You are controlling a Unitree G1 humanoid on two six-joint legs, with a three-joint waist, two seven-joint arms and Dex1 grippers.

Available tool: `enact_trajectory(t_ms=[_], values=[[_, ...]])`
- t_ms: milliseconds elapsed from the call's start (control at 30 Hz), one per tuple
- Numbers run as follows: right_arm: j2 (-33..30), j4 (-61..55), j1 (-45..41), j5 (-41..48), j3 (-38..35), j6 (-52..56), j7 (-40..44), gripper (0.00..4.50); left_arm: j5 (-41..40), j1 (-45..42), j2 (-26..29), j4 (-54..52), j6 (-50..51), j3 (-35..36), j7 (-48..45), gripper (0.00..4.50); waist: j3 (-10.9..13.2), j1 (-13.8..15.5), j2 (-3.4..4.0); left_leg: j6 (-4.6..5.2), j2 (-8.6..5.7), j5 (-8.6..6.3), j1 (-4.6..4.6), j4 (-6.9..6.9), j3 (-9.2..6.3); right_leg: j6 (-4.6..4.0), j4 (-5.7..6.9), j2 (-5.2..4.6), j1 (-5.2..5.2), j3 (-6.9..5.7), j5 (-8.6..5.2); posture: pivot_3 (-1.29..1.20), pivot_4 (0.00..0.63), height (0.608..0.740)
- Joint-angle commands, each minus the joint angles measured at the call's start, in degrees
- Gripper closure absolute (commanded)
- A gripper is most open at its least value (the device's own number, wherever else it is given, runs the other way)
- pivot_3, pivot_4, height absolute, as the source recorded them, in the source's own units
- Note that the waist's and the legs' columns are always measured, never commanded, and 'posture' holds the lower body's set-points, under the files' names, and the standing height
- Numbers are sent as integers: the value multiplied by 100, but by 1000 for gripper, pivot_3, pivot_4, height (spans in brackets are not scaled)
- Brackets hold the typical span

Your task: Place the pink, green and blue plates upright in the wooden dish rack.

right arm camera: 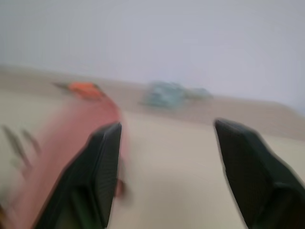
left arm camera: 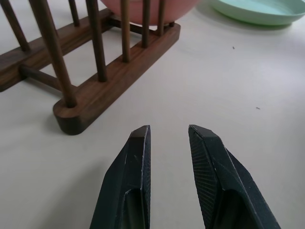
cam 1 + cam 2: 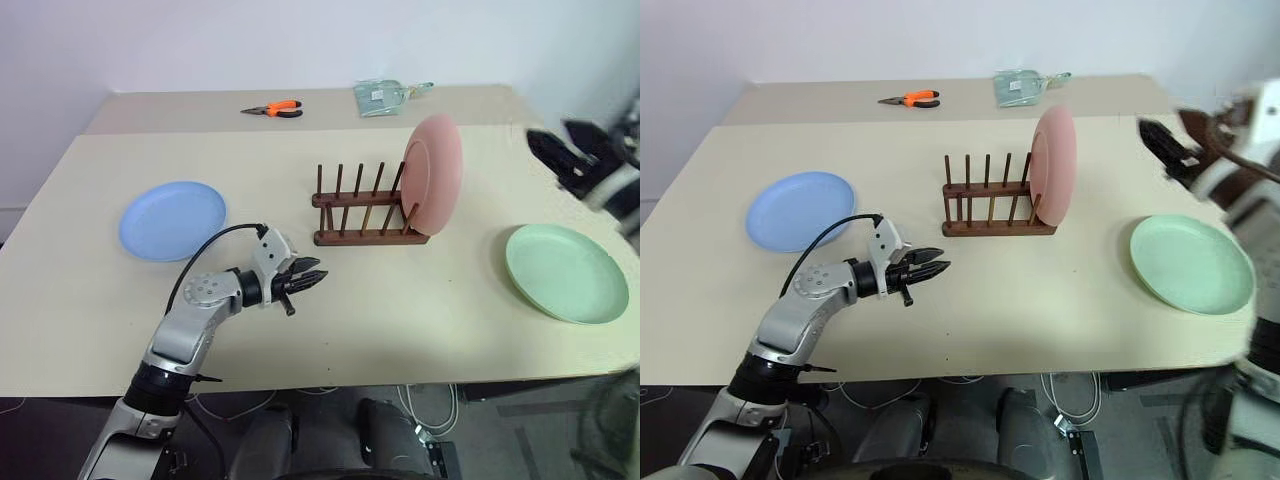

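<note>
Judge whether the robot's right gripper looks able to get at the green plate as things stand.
Probably yes. The right gripper is open and empty above the table's right side, and the green plate lies flat just below and in front of it, with nothing between them.

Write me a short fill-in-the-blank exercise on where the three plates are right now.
1. The plate standing upright in the wooden dish rack is ____.
2. The green plate lies flat on the table, on the robot's ____ side.
3. The plate lying nearest the left gripper is ____.

Missing words: pink; right; blue
</note>
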Motion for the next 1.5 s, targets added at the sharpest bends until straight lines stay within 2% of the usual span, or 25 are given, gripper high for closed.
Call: enact_trajectory(t_ms=[33, 133, 267, 300, 367, 600, 667, 733, 833, 933, 1000, 1067, 1133, 1300, 1500], values=[[-345, -547, 1112, -792, 687, -211, 502, 55, 13, -130, -27, 1, -153, -129, -121, 3250, -1, -54, 2, 2, 2, -1, 3, -1, 5, -1, 1, 0, -1, 1, -1, 0, 150, 740], [-320, -617, 1472, -1189, 947, -163, 295, 55, 97, -235, -21, 148, -247, -233, -175, 3250, 8, -169, 25, 1, 5, -1, 6, 1, 31, 16, 11, -1, -3, 19, -13, 0, 150, 740], [-178, -408, 1597, -1687, 1285, -96, 74, 55, 96, -299, -60, 176, -254, -275, -202, 3250, 8, -169, 21, 1, 10, -1, 8, 2, 50, 12, 19, -2, 5, 27, -12, 0, 150, 740], [-163, -305, 1604, -1859, 1394, -137, 23, 290, 102, -302, -54, 182, -262, -276, -209, 3250, 8, -158, 16, 1, 11, -1, 10, 2, 48, 13, 18, -2, 4, 26, -12, 0, 150, 740], [-147, -139, 1591, -2090, 1501, -204, -17, 898, 120, -298, -39, 178, -269, -281, -213, 3250, 8, -145, 13, 1, 9, -1, 13, 7, 44, 14, 14, -2, -10, 24, -11, 0, 150, 740], [7, 142, 1271, -2347, 1483, -388, -12, 4452, 136, -214, 27, 92, -261, -267, -194, 3250, 9, -132, 11, 1, 4, -1, 8, 9, 41, 15, 7, -5, -10, 24, -8, 0, 150, 740], [-64, 250, 1132, -2672, 1535, -798, -115, 4488, 121, -187, 37, 56, -250, -265, -197, 3250, 9, -142, 10, 1, 5, -1, 9, 9, 41, 15, 8, -5, -9, 24, -9, 0, 150, 740], [172, 274, 353, -2671, 1238, -1604, -416, 4488, 106, -133, 62, -17, -295, -266, -231, 3250, 13, -183, 15, 1, 5, -1, 11, 7, 42, 16, 8, -4, -10, 24, -9, 0, 150, 740], [568, -26, -836, -2131, 858, -2055, -472, 4488, 91, -88, 84, -66, -306, -273, -249, 3250, 25, -256, 38, 1, 9, -1, 11, 2, 59, 23, 15, -4, -15, 34, -1, 0, 150, 740], [969, -456, -1867, -1015, 511, -1474, -384, 4488, 82, -60, 71, -74, -320, -256, -233, 3250, 26, -177, 37, 1, 12, -1, 15, -3, 37, 33, 18, 2, -16, 21, 3, 0, 150, 740], [1289, -915, -2324, 412, 285, -582, -337, 4488, 37, -31, 41, -75, -332, -212, -221, 3250, 18, -115, 22, 1, 11, -1, 5, -3, 11, 15, 12, 4, -14, 5, 14, 0, 150, 740], [1585, -1276, -2565, 1980, 168, 213, -448, 4488, 67, 19, 7, -18, -542, -140, -166, 3250, 10, -72, 7, 1, 10, -1, -2, -4, -7, 12, 2, 1, -9, -6, 14, 0, 150, 740], [1960, -1467, -2729, 3040, 344, 694, -797, 4488, 44, 71, -2, 72, -675, -47, -147, 3250, 10, -51, 6, 2, 9, -1, -1, -2, -7, 3, -4, -4, -6, 0, 12, 0, 150, 740], [2577, -1230, -2800, 3491, 841, 1138, -1579, 4488, 96, 130, 89, 139, -872, -16, -198, 3250, 12, -11, 10, 1, 6, -1, -1, 2, 0, -17, 5, -4, -12, 2, 5, 0, 150, 740], [3053, -447, -2905, 4045, 856, 1467, -2341, 4488, 74, 193, 145, 68, -855, 25, -128, 3250, 13, -28, 12, 1, 4, -1, -2, 0, 5, -14, 8, -3, -18, 2, 7, 0, 150, 740]])
